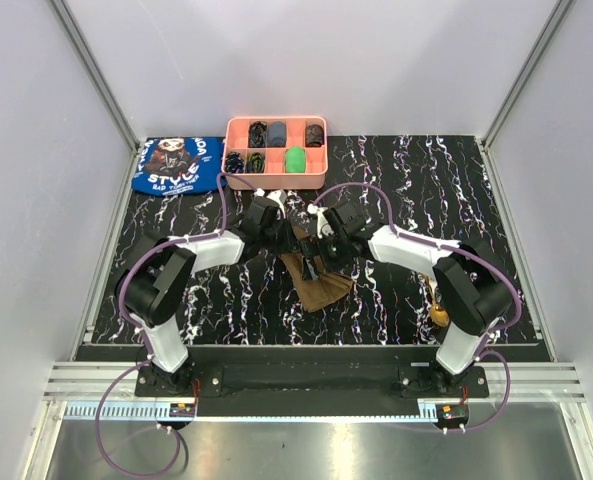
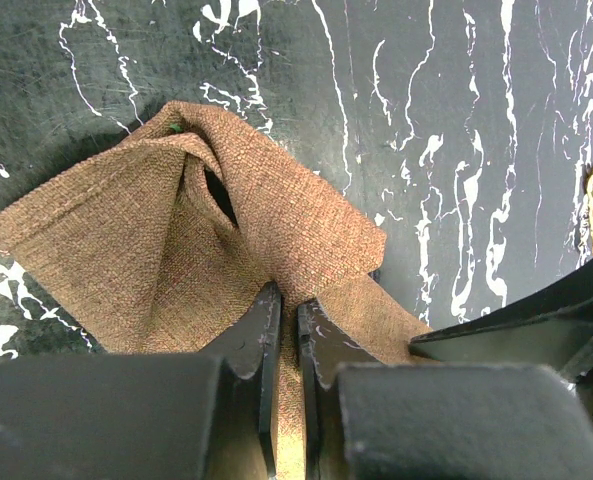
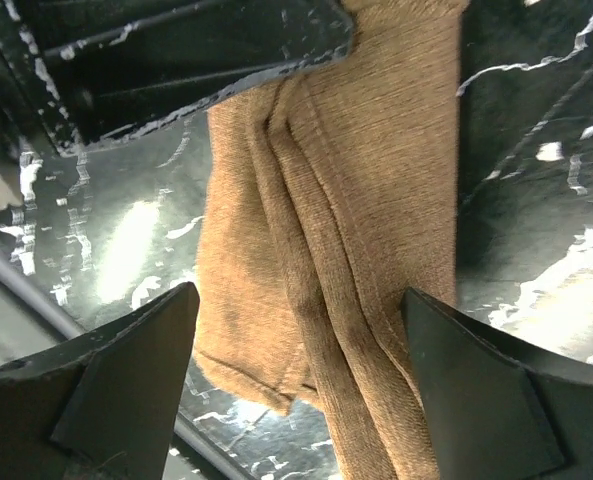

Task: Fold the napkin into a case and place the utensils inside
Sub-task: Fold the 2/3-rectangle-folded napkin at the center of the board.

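Half done at best: the olive-brown woven cloth napkin (image 1: pixel 316 282) lies loosely folded at the centre of the black marbled table (image 1: pixel 496 220), no case yet. Left gripper (image 2: pixel 288 305) is pinched on its fold; right gripper (image 3: pixel 296 310) is spread wide astride it. The small gold-brown utensils (image 1: pixel 439 315) lie well apart at right, not inserted. The pink compartment tray (image 1: pixel 276 181) and blue printed cloth (image 1: pixel 176 165) sit at the back, blocking nothing.

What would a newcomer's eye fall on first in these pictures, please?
The olive-brown woven cloth napkin at the middle of the black marbled table draws the eye, pinched by the shut left claw while the right claw stands open astride it. Behind sits a pink compartment tray.
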`<state>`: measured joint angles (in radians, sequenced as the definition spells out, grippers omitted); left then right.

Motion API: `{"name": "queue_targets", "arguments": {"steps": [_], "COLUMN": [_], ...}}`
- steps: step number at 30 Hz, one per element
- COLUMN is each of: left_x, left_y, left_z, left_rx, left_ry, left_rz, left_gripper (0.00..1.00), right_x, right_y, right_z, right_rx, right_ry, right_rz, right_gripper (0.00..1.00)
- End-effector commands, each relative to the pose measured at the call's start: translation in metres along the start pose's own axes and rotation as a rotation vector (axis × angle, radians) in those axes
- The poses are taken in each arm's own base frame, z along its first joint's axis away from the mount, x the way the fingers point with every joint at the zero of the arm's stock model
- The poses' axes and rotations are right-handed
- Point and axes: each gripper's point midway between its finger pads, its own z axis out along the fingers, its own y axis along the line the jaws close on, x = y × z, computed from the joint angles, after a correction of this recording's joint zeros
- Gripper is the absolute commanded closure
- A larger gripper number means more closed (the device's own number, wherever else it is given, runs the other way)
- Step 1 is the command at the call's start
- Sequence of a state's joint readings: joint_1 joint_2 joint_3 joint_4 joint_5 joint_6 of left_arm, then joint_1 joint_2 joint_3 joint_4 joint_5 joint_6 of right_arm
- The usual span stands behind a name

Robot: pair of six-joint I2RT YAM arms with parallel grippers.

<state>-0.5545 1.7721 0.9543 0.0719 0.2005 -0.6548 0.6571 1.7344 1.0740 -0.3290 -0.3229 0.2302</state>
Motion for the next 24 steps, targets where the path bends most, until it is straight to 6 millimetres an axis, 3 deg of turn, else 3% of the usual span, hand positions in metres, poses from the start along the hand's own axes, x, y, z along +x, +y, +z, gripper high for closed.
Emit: {"name": "queue_targets", "arguments": {"steps": [1, 5, 9, 12, 15, 16, 17, 19, 20, 22, 24], "left_x": [-0.002, -0.001, -0.001, -0.002, -0.003, -0.006, -0.005, -0.015, -0.010, -0.020, -0.012], "left_y": [-0.002, -0.003, -0.004, -0.005, -0.007, -0.009, -0.008, -0.013, 0.000, -0.008, 0.004], "left_z": [0.003, 0.003, 0.002, 0.002, 0.001, -0.002, -0.005, -0.021, -0.028, -0.053, -0.065], "left_rx": [0.029, 0.034, 0.039, 0.039, 0.042, 0.047, 0.037, 0.016, -0.047, -0.034, -0.067], "left_ry": [0.001, 0.005, 0.007, 0.011, 0.015, 0.009, 0.012, -0.019, -0.028, -0.103, -0.136], "left_rz": [-0.001, 0.002, 0.003, 0.003, 0.002, -0.007, -0.017, -0.055, -0.076, -0.114, -0.150], "left_gripper": [0.99, 0.99, 0.99, 0.99, 0.98, 0.95, 0.78, 0.63, 0.57, 0.54, 0.52], "right_x": [-0.020, -0.023, -0.023, -0.022, -0.027, -0.027, -0.030, -0.032, -0.032, -0.034, -0.033], "right_y": [-0.009, -0.022, -0.022, -0.023, -0.015, -0.011, -0.009, -0.005, -0.003, 0.002, 0.006], "right_z": [-0.005, -0.008, -0.004, 0.001, 0.001, 0.000, -0.001, -0.006, -0.007, -0.011, -0.011], "right_rx": [0.101, 0.175, 0.173, 0.164, 0.131, 0.115, 0.109, 0.106, 0.096, 0.082, 0.070], "right_ry": [-0.037, -0.052, -0.034, -0.022, -0.030, -0.033, -0.040, -0.053, -0.052, -0.062, -0.062], "right_rz": [-0.113, -0.129, -0.145, -0.146, -0.147, -0.139, -0.132, -0.104, -0.094, -0.070, -0.063], "right_gripper": [0.10, 0.14, 0.19, 0.28, 0.50, 0.58, 0.69, 0.75, 0.81, 0.85, 0.95]}}
